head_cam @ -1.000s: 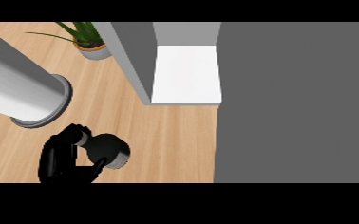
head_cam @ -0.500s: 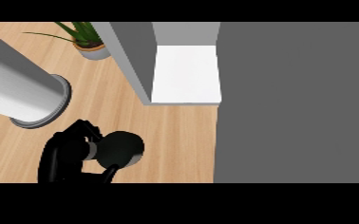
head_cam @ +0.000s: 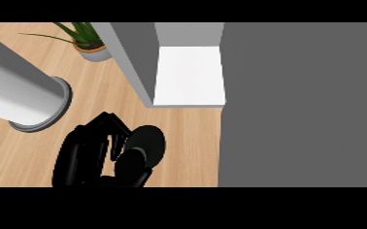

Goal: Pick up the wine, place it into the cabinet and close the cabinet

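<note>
Head view: wine point(head_cam: 143, 148) now nearer cabinet point(head_cam: 190, 77)

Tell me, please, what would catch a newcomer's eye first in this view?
Probably the black hand at lower left, fingers curled round the dark wine bottle on the wooden counter. Next, the open cabinet with its white shelf at top centre, and the potted plant at upper left.

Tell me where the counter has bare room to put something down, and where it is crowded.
Bare wood lies between the plant and the hand holding the wine, left of the cabinet wall. The white shelf inside the cabinet is bare too. A narrow strip lies below that shelf, right of the wine. The lower left is crowded: forearm, hand and wine.
</note>
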{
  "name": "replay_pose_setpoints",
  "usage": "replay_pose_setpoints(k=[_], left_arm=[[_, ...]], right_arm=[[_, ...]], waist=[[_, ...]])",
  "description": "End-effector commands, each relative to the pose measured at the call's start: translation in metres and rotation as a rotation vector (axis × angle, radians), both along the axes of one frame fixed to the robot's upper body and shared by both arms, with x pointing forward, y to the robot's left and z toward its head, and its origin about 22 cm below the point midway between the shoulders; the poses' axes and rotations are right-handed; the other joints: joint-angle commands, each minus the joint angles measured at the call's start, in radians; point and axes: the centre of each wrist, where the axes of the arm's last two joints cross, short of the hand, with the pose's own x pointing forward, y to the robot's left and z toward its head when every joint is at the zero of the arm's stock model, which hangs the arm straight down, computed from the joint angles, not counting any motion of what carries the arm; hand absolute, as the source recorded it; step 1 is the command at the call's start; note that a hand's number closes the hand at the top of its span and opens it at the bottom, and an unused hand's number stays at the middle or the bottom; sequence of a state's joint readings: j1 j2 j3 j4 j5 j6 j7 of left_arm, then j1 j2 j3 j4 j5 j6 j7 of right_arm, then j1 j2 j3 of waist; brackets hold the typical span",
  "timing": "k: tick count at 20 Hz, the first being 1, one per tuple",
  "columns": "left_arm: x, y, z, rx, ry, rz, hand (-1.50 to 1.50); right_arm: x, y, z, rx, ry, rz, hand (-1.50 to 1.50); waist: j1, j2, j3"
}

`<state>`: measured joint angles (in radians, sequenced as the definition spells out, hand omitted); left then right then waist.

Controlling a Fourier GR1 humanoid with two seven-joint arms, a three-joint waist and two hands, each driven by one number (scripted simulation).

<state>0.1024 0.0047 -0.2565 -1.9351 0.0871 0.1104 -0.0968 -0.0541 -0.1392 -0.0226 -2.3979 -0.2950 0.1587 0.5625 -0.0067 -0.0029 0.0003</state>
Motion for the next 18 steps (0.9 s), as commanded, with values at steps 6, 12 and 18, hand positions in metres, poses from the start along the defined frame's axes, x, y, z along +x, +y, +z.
replay_pose_setpoints(k=[6, 12, 18], left_arm=[[0.011, -0.068, 0.045, -0.044, -0.006, -0.061, 1.50], [0.041, -0.094, 0.066, -0.054, -0.001, -0.028, 1.50], [0.047, -0.126, 0.067, -0.010, -0.016, 0.035, 1.50]], right_arm=[[-0.026, 0.001, 0.010, 0.027, -0.052, 0.024, -1.50], [-0.013, -0.003, 0.019, 0.019, -0.063, 0.031, -1.50], [-0.041, -0.012, 0.017, 0.007, -0.061, 0.024, -1.50]], waist=[[-0.003, 0.001, 0.000], [-0.004, 0.003, 0.000], [-0.019, 0.000, 0.000]])
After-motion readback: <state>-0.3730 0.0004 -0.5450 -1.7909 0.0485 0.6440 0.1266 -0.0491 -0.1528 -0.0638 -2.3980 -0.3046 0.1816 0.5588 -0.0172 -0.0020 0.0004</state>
